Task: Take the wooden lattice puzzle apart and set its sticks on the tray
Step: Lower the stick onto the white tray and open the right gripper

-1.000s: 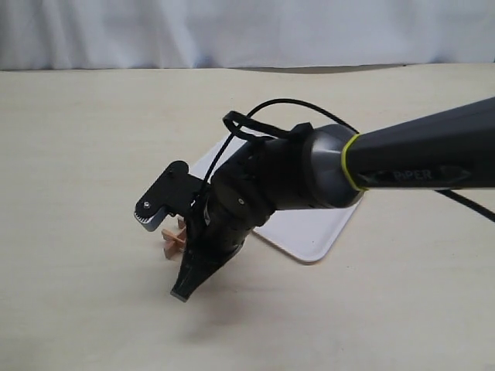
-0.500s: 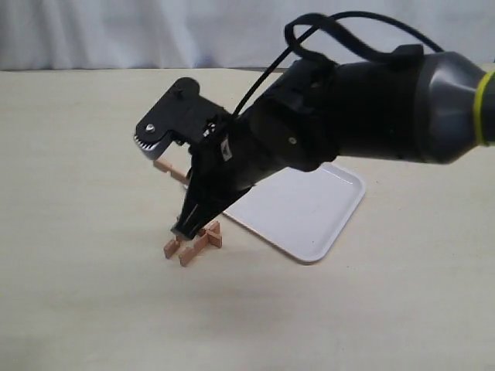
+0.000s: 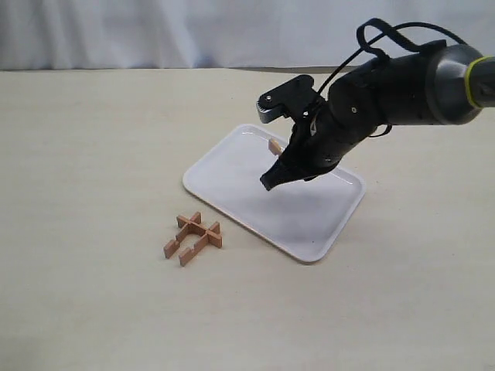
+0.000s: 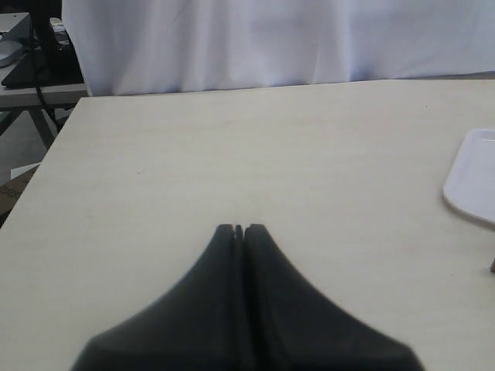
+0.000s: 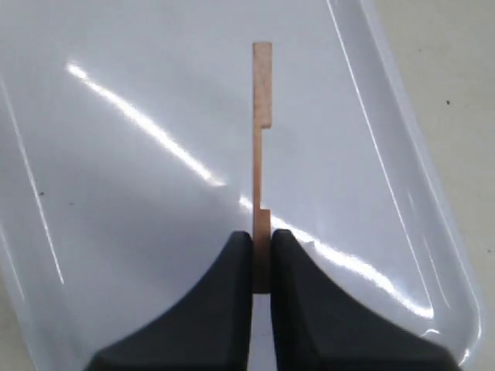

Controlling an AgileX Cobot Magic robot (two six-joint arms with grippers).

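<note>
What is left of the wooden lattice puzzle (image 3: pixel 192 238) lies on the table just left of the tray's near corner, a small reddish-brown cluster of crossed sticks. The white tray (image 3: pixel 232 174) sits at mid-table. My right gripper (image 3: pixel 271 178) hangs over the tray's middle, shut on one thin notched stick (image 5: pixel 262 131) that pokes out past the fingertips above the tray floor (image 5: pixel 116 193). An end of this stick (image 3: pixel 274 145) shows beside the arm. My left gripper (image 4: pixel 239 228) is shut with nothing in it, over bare table; it does not show in the exterior view.
The right arm's dark body and looped cable (image 3: pixel 402 85) reach in from the right above the tray's far side. A white curtain (image 3: pixel 232 31) backs the table. The tray's corner (image 4: pixel 473 176) lies off to one side in the left wrist view.
My right gripper rose from the puzzle with one stick and carried it right and back, over the tray. The rest of the puzzle stayed on the table.
</note>
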